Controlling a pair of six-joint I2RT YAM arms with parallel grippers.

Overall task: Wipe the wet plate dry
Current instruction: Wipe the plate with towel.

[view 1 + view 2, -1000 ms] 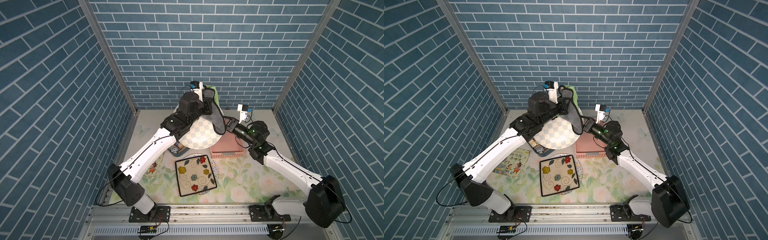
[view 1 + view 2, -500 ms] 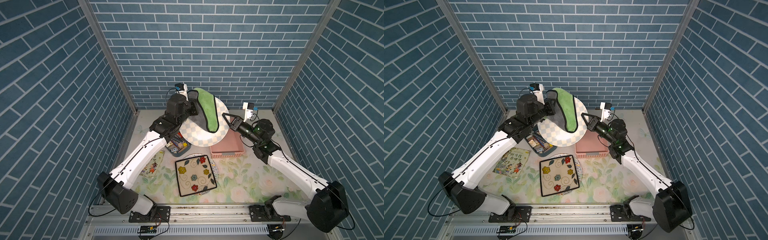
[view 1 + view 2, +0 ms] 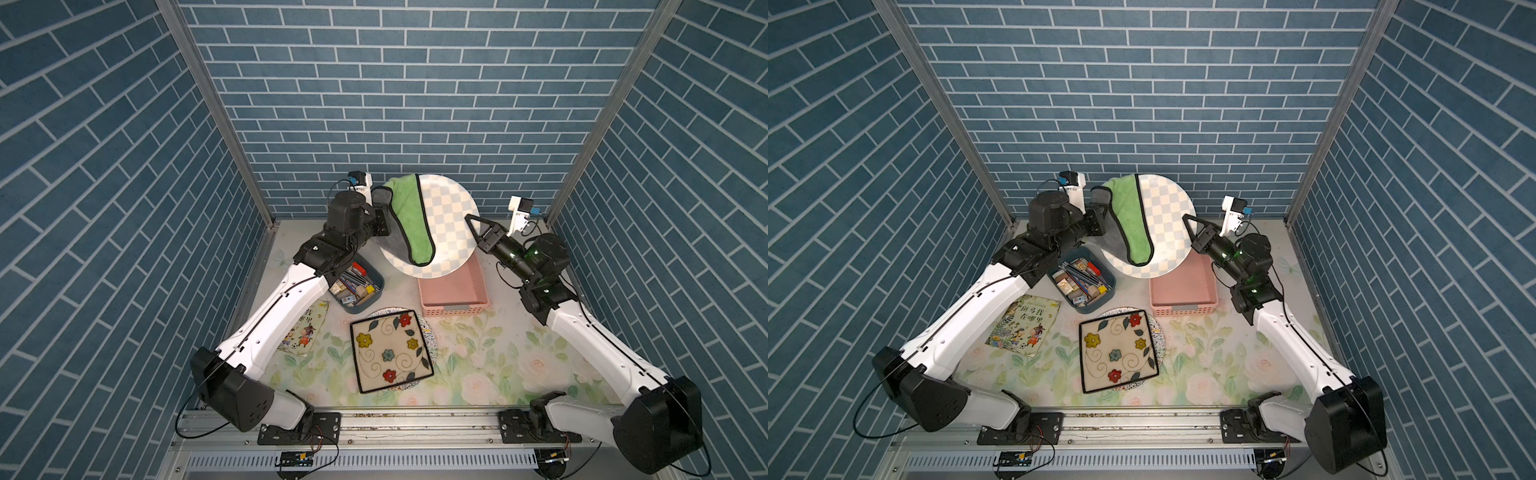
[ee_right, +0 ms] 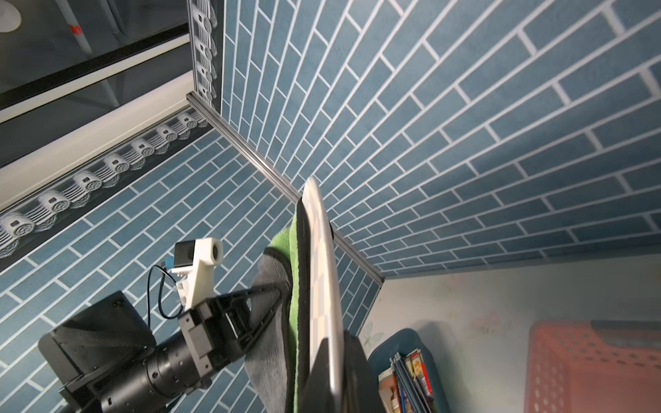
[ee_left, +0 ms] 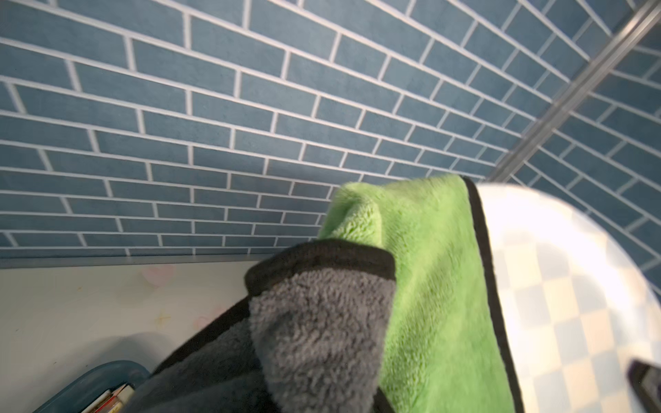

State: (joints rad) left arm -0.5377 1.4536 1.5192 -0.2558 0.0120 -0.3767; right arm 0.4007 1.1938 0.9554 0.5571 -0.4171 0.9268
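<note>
Walls (image 3: 395, 104) of blue brick pattern box in a floral table cover (image 3: 498, 357), whose widest bare stretch lies at the lower right of both top views, between the square plate and the right arm (image 3: 594, 345). That arm and the left arm (image 3: 282, 311) reach from the bottom corners toward upper centre. There the checkered plate (image 3: 449, 224) (image 3: 1167, 224) is held tilted, off the table. Its lower rim overlaps the far end of the pink basket (image 3: 453, 309) in the picture.

On the plate's right rim the right gripper (image 3: 471, 222) is clenched. The right wrist view shows the plate (image 4: 322, 286) edge-on, pinched between the fingers (image 4: 356, 379) at the frame's bottom.

Over the plate's left part drapes the green cloth (image 3: 411, 216), edged in black piping, its grey side folded back. Clamped on it is the left gripper (image 4: 280, 291). Only the right wrist view shows its fingers running into the folds (the left wrist view gives just the cloth (image 5: 429, 271) and the plate (image 5: 572, 304)).

Below the plate sit a dark blue bin (image 3: 1084, 309) of pencils and small boxes, and a square flowered plate (image 3: 1119, 351) lying on a round plate (image 3: 1160, 332).

At left centre a picture book (image 3: 1025, 325) bears Chinese characters, too small to read surely. In a top view the book (image 3: 305, 332) is mostly covered by the left arm.
</note>
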